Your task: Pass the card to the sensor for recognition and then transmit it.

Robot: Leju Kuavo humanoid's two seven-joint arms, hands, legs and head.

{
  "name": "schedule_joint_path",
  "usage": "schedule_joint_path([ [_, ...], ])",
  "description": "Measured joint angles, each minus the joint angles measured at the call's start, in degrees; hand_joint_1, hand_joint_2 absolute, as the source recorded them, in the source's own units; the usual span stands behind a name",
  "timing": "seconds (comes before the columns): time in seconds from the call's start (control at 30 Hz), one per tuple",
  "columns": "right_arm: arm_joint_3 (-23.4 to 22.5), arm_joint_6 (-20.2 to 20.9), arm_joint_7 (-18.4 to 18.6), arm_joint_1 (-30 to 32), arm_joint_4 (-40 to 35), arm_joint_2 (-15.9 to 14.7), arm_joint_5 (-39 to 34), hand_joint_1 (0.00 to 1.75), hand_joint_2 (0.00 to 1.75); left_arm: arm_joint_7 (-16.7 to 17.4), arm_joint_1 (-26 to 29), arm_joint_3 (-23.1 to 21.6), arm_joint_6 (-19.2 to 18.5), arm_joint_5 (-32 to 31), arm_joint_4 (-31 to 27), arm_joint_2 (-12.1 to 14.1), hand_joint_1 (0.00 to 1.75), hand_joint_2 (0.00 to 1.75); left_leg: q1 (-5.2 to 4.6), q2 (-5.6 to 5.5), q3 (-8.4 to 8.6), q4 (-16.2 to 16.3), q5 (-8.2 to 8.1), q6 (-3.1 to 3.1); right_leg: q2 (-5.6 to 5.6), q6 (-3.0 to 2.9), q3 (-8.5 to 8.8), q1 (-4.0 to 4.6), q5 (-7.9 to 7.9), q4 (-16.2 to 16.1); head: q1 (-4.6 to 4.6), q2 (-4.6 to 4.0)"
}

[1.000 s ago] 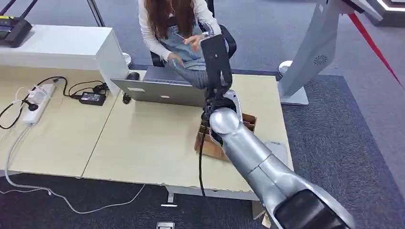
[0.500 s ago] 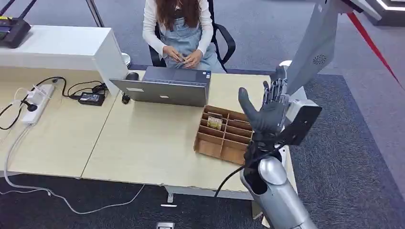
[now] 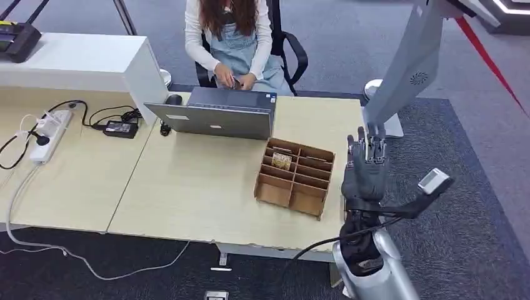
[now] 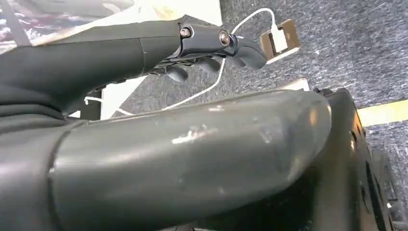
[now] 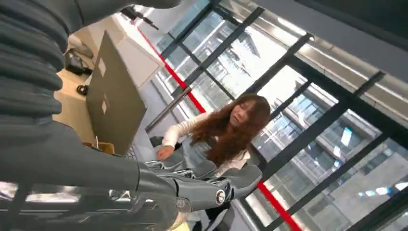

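Right hand (image 3: 365,170) raised upright just beside the compartment box (image 3: 294,176), fingers (image 3: 369,147) straight, apart and empty; left hand (image 4: 211,48) loosely extended, holding nothing.

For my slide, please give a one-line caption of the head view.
Robot's right hand raised, holding nothing, beside wooden divided box; person sits behind laptop.
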Motion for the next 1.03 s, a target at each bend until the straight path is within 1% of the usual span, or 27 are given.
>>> schedule_joint_path([
  [0.07, -0.92, 3.34, 0.15, 0.74, 1.16, -0.28, -4.57, 0.0, 1.75, 0.11, 0.02, 0.0, 0.02, 0.29, 0.0, 0.0, 0.0, 0.0, 0.0, 0.01, -0.01, 0.0, 0.0, 0.0, 0.0, 0.0, -0.01, 0.0, 0.0, 0.0, 0.0, 0.0],
  [0.13, -1.62, 10.27, 2.45, 1.22, 2.63, -0.39, -11.22, 0.0, 1.75, 0.09, 0.03, 0.0, 0.15, 0.79, 0.0, 0.02, 0.0, 0.0, 0.01, 0.02, 0.0, -0.01, -0.01, 0.0, 0.0, 0.0, -0.01, 0.01, 0.0, 0.0, 0.0, 0.0],
  [0.17, -2.16, 15.23, 3.71, 1.66, 4.06, -0.22, -15.85, 0.0, 1.75, -0.08, 0.04, 0.02, 0.33, 0.94, 0.0, 0.02, 0.0, 0.0, 0.02, -0.01, -0.01, -0.01, 0.0, 0.0, 0.0, 0.0, -0.01, 0.01, -0.01, 0.0, 0.0, 0.0],
  [0.2, -2.4, 18.01, 3.8, 2.21, 5.24, -0.07, -17.48, 0.0, 1.75, -0.22, 0.06, 0.02, 0.39, 1.12, 0.0, 0.04, 0.0, 0.0, 0.02, -0.01, -0.03, -0.01, 0.0, 0.0, -0.03, 0.01, 0.0, 0.01, -0.02, 0.0, 0.0, 0.0],
  [0.23, -2.58, 19.6, 3.8, 2.67, 6.35, 0.2, -17.78, 0.0, 1.75, -0.28, 0.07, 0.04, 0.42, 1.18, 0.0, 0.04, 0.0, 0.0, 0.02, -0.04, -0.04, -0.01, 0.0, 0.0, -0.05, 0.01, -0.01, 0.01, -0.02, 0.0, 0.0, 0.0],
  [0.33, -3.41, 20.88, 4.18, 3.53, 9.01, 0.83, -18.53, 0.0, 1.75, -0.48, 0.07, 0.04, 0.46, 1.27, 0.0, 0.04, 0.0, 0.0, 0.02, -0.03, -0.04, -0.02, 0.0, 0.0, -0.03, 0.01, -0.01, 0.02, -0.02, 0.0, 0.0, 0.0],
  [0.4, -3.67, 21.51, 6.36, 3.67, 10.26, 0.92, -20.1, 0.0, 1.75, -0.55, 0.08, 0.04, 0.59, 1.31, 0.0, 0.04, 0.0, 0.0, 0.01, -0.03, -0.04, -0.02, 0.0, 0.0, -0.03, 0.01, -0.01, 0.01, -0.02, 0.0, 0.0, 0.0],
  [0.47, -3.83, 23.65, 7.67, 3.73, 12.06, 1.18, -21.5, 0.0, 1.75, -0.54, 0.12, 0.04, 0.59, 1.73, 0.0, 0.04, 0.0, 0.0, 0.01, -0.03, -0.04, -0.02, 0.0, 0.0, -0.03, 0.01, 0.0, 0.01, -0.02, 0.0, 0.0, 0.0],
  [0.53, -3.83, 24.2, 6.69, 3.76, 13.94, 1.25, -20.87, 0.0, 1.75, -0.35, 0.12, 0.09, 0.48, 1.86, 0.0, 0.04, 0.0, 0.0, 0.0, -0.05, -0.06, -0.01, 0.0, 0.0, -0.04, 0.02, 0.0, 0.0, -0.02, 0.0, 0.0, 0.0],
  [0.6, -3.85, 22.24, 4.89, 3.54, 14.77, 1.29, -18.47, 0.0, 1.75, -0.07, 0.13, 0.09, 0.0, 1.86, 0.0, 0.04, 0.0, 0.0, -0.01, -0.03, -0.06, -0.01, 0.0, 0.0, -0.03, 0.01, 0.0, -0.01, -0.01, 0.0, 0.0, 0.0],
  [0.67, -3.83, 18.4, 3.74, 2.86, 15.21, 1.18, -14.76, 0.0, 1.75, 0.13, 0.14, 0.09, -0.28, 1.75, 0.0, 0.04, 0.0, 0.0, -0.01, -0.03, -0.05, -0.01, 0.0, 0.0, -0.03, 0.01, -0.02, -0.02, -0.01, 0.0, 0.0, 0.0],
  [0.73, -3.7, 11.9, 2.86, 1.66, 14.99, 0.57, -8.7, 0.0, 1.75, 0.57, 0.13, 0.09, -0.96, 1.55, 0.0, 0.04, 0.0, 0.0, -0.02, -0.03, -0.04, 0.0, 0.0, 0.01, -0.04, 0.01, -0.02, -0.03, -0.01, 0.0, 0.0, 0.0],
  [0.8, -3.72, 5.33, 2.91, 1.86, 12.42, -0.46, -1.43, 0.0, 1.75, 1.14, 0.13, 0.09, -1.31, 1.34, 0.0, 0.07, 0.0, 0.0, -0.02, -0.04, -0.04, 0.01, 0.01, 0.01, -0.06, 0.02, 0.0, -0.03, -0.02, 0.0, 0.0, 0.0],
  [0.83, -3.76, 2.97, 2.93, 2.18, 11.06, -0.74, 1.97, 0.0, 1.75, 1.27, 0.13, 0.09, -1.42, 1.29, 0.0, 0.07, 0.0, 0.0, -0.02, -0.04, -0.04, 0.01, 0.0, 0.0, -0.05, 0.02, -0.01, -0.04, -0.01, 0.0, 0.0, 0.0],
  [0.9, -3.78, -0.42, 3.15, 2.73, 8.47, -1.2, 7.8, 0.0, 1.75, 1.38, 0.12, 0.09, -1.57, 1.16, 0.0, 0.09, 0.0, 0.0, -0.02, 0.06, -0.02, 0.01, -0.01, 0.0, 0.04, 0.01, -0.03, -0.03, -0.01, 0.0, 0.0, 0.0],
  [0.97, -3.74, -5.25, 3.08, 3.38, 5.67, -1.66, 18.51, 0.0, 1.75, 1.6, 0.12, 0.09, -1.62, 1.07, 0.0, 0.09, 0.0, 0.0, -0.02, 0.04, -0.04, 0.01, -0.01, 0.0, 0.02, 0.01, -0.03, -0.04, -0.01, 0.0, 0.0, 0.0],
  [1.03, -3.57, -9.99, 4.46, 3.78, 2.14, -1.9, 34.43, 0.0, 1.75, 1.64, 0.12, 0.09, -1.62, 1.01, 0.0, 0.11, 0.0, 0.0, -0.02, 0.02, -0.04, 0.0, -0.01, 0.0, 0.02, 0.01, -0.03, -0.03, -0.01, 0.0, 0.0, 0.0],
])
